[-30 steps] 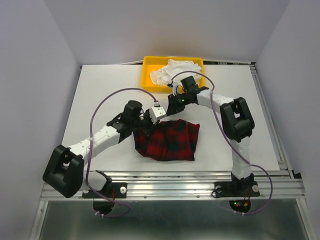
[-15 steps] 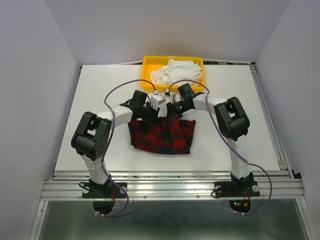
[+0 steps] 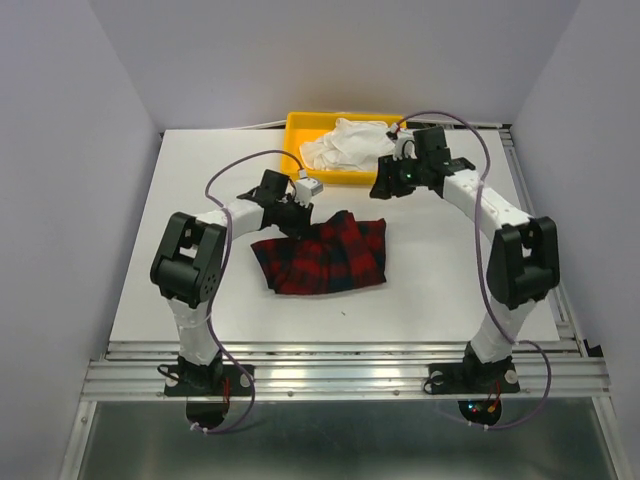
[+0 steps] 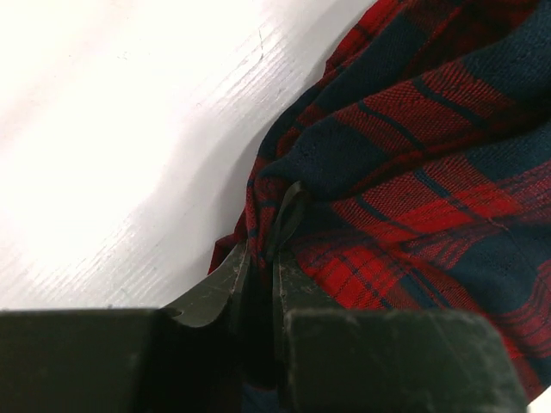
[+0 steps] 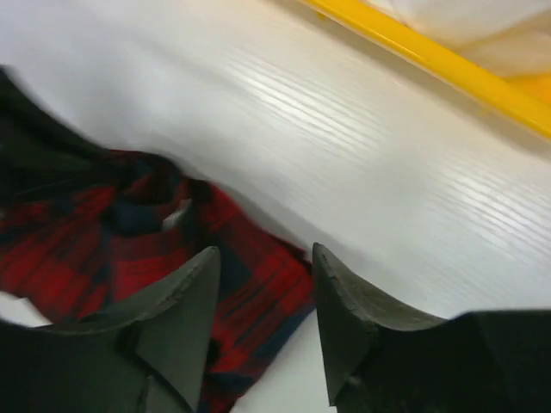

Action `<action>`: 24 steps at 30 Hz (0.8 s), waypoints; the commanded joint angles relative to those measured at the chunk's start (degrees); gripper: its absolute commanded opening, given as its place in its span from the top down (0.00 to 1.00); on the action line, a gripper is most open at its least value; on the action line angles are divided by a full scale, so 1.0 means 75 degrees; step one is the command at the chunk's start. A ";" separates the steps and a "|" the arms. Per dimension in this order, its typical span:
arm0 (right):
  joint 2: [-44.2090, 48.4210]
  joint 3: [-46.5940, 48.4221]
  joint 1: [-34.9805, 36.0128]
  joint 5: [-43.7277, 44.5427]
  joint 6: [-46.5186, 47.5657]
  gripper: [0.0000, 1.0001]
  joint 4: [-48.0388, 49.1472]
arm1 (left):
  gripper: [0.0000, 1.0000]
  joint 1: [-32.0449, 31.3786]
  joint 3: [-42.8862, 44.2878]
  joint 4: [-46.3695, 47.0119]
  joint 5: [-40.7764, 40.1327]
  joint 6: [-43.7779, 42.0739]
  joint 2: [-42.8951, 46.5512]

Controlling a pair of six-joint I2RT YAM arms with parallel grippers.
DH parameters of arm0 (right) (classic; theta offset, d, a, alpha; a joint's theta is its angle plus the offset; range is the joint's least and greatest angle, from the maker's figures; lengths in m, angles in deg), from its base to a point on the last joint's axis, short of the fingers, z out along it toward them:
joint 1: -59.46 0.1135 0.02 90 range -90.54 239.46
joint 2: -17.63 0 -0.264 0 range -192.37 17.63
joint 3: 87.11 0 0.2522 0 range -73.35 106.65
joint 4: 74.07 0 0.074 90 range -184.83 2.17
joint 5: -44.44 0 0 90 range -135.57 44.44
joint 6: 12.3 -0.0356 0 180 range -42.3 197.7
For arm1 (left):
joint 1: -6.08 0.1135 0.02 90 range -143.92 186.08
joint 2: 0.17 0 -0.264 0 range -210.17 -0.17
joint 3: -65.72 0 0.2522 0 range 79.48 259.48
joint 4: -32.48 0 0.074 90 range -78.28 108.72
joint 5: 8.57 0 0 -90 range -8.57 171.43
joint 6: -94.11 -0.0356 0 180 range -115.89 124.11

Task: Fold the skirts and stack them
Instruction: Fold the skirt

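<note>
L gripper (image 4: 263,258) pinches the far-left edge of the plaid skirt (image 3: 325,255) (jaws pressed together on a fold of cloth), which lies rumpled mid table (image 3: 200,180). R gripper (image 5: 263,267) hangs spread, empty, btwn skirt and yellow tray (image 3: 292,150).

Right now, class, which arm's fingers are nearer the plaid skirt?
Left. The left fingers pinch the plaid skirt at its far edge; the right fingers hang open, clear of it, near the yellow tray.
</note>
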 commanded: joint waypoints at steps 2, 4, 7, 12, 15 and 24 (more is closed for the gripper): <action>0.1763 -0.1253 0.0285 -0.2596 -0.0953 0.55 0.1013 | 0.80 0.0313 0.0323 -0.0544 -0.0248 -0.0148 -0.0598; 0.1986 -0.1942 0.0541 -0.3453 -0.1514 0.56 0.1379 | 0.78 0.0489 0.0464 -0.0638 -0.0142 -0.0159 -0.0774; 0.1905 -0.2739 0.0927 -0.4008 -0.2427 0.57 0.2315 | 0.75 0.0653 0.0593 -0.0708 -0.0108 -0.0171 -0.0880; 0.1051 -0.3469 0.1316 -0.3975 -0.3602 0.59 0.4413 | 0.69 0.0689 0.0617 -0.0697 0.0021 -0.0206 -0.0927; 0.0489 -0.3471 0.1316 -0.3110 -0.3639 0.59 0.4895 | 0.61 0.0677 0.0535 -0.0627 0.0092 -0.0253 -0.0892; -0.0662 -0.4007 0.1316 -0.1303 -0.4118 0.47 0.5399 | 0.36 0.0923 -0.0179 0.0204 -0.0467 -0.0101 0.0895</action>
